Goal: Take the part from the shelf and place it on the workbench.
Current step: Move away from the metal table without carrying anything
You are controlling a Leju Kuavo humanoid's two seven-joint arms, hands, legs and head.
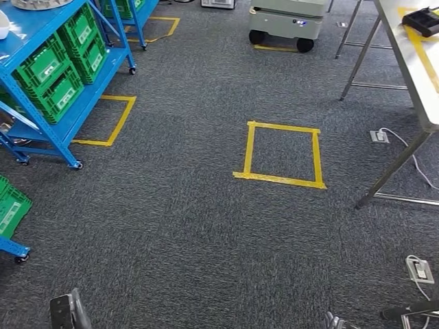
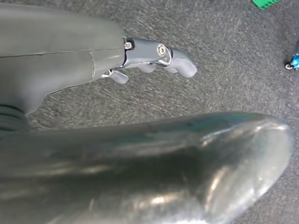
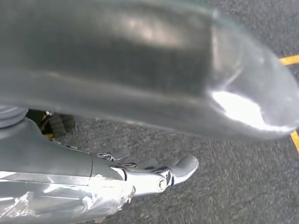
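Note:
The blue shelf (image 1: 67,127) stands at the far left and carries green crates (image 1: 51,75). On its top board, cut by the picture's edge, lie a grey round thing (image 1: 36,3) and a white one (image 1: 3,24); which is the part I cannot tell. The metal workbench (image 1: 414,68) stands at the far right with a black object (image 1: 422,20) on it. My left hand (image 1: 70,312) and right hand (image 1: 336,321) hang low over the carpet. In the wrist views, the left hand (image 2: 70,60) and right hand (image 3: 88,172) have straight fingers (image 2: 159,53) (image 3: 162,175) and hold nothing.
Grey carpet lies between shelf and bench, marked with a yellow tape square (image 1: 282,154) in the middle and another (image 1: 111,120) by the shelf. A grey wheeled machine (image 1: 287,24) stands far ahead. Floor sockets (image 1: 378,136) (image 1: 419,271) with cables lie near the bench legs.

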